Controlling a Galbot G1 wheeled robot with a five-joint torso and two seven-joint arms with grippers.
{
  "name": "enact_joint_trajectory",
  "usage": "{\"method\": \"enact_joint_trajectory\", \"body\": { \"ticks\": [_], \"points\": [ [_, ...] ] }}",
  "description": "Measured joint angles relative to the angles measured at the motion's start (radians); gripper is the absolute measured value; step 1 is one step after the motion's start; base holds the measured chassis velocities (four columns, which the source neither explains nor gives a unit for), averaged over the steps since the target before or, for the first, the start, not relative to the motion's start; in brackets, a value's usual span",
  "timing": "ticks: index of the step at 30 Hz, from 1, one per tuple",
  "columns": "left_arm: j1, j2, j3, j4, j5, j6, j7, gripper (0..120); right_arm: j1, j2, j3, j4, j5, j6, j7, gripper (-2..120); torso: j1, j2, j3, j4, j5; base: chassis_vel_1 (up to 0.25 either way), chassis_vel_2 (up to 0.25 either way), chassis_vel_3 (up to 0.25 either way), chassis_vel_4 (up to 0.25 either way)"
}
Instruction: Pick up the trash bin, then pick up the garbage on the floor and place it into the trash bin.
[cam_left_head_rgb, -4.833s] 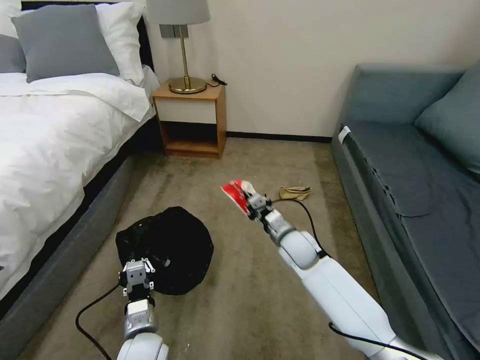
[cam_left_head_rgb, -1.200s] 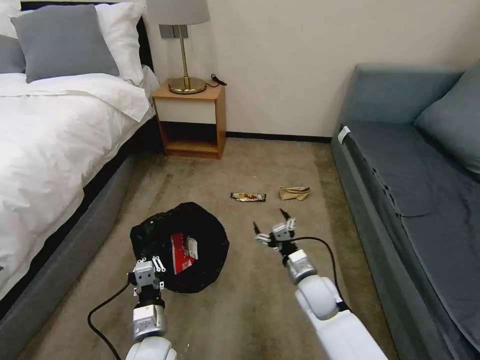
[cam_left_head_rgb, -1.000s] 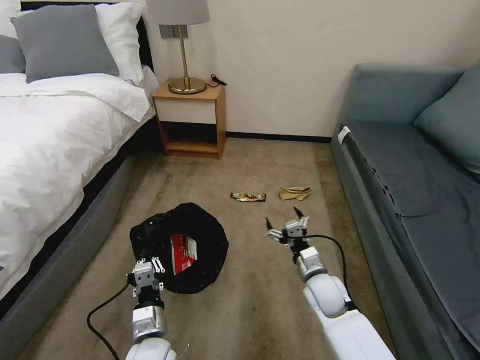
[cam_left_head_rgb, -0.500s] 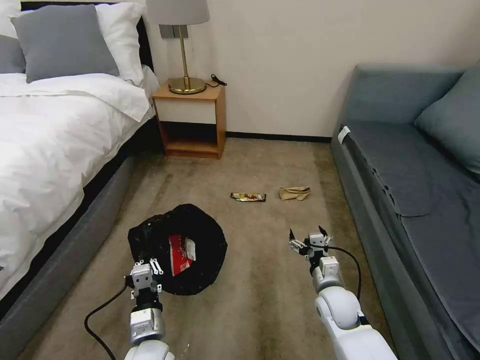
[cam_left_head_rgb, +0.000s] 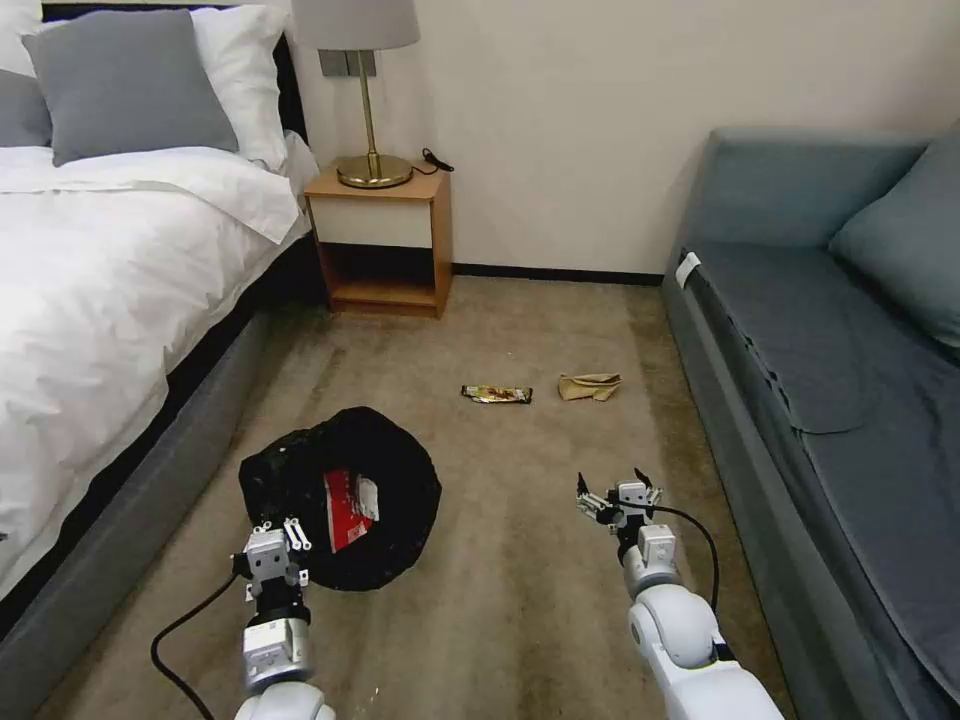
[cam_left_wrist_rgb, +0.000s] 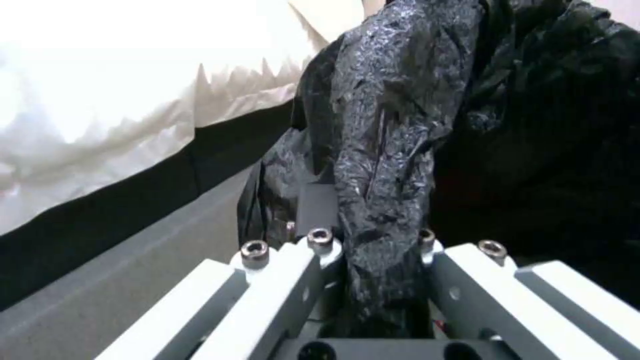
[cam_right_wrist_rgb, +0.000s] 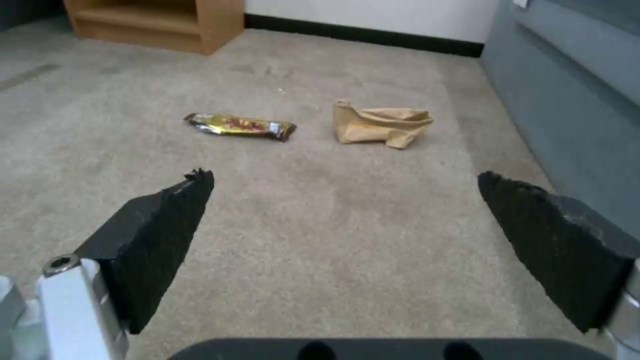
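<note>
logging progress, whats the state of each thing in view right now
bin: held at its rim by the left gripper, bag-lined, open
snack bag: inside the bin
candy wrapper: lying on the carpet
paper wad: crumpled, on the carpet beside the wrapper
left gripper: shut on the bin's liner
right gripper: open, empty, above the carpet

A bedroom: made bed (cam_left_head_rgb: 110, 260), nightstand (cam_left_head_rgb: 383, 240) with lamp (cam_left_head_rgb: 365, 90), sofa (cam_left_head_rgb: 830, 340).
</note>
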Motion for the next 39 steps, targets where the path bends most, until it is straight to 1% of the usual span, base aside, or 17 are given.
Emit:
{"method": "enact_joint_trajectory", "body": {
  "ticks": [8, 14, 20, 31, 39],
  "points": [
    [0.004, -0.001, -0.008, 0.004, -0.004, -0.008, 0.003, 3, 0.003, 0.006, 0.004, -0.011, 0.0, 0.013, -0.009, 100, 0.0, 0.0, 0.0, 0.0, 0.0, 0.0, 0.0, 0.0, 0.0],
    [0.019, -0.001, -0.009, 0.027, -0.003, -0.034, 0.004, 3, 0.01, 0.012, 0.001, -0.019, -0.009, 0.014, -0.024, 100, 0.0, 0.0, 0.0, 0.0, 0.0, 0.0, 0.0, 0.0, 0.0],
    [0.029, 0.005, -0.016, 0.031, -0.004, -0.045, 0.006, 3, 0.02, 0.013, 0.004, -0.031, -0.014, 0.018, -0.034, 100, 0.0, 0.0, 0.0, 0.0, 0.0, 0.0, 0.0, 0.0, 0.0],
    [0.014, 0.003, -0.013, 0.04, -0.006, -0.043, 0.007, 3, 0.031, 0.02, 0.004, -0.059, -0.011, 0.022, -0.037, 100, 0.0, 0.0, 0.0, -0.0001, 0.0, 0.0, 0.0, 0.0, 0.0],
    [0.0, 0.002, -0.01, 0.051, -0.005, -0.039, 0.007, 3, 0.04, 0.015, 0.009, -0.077, -0.008, 0.029, -0.041, 100, 0.0, 0.0, 0.0, -0.0001, 0.0, -0.059, 0.058, 0.056, -0.061]
  ]
}}
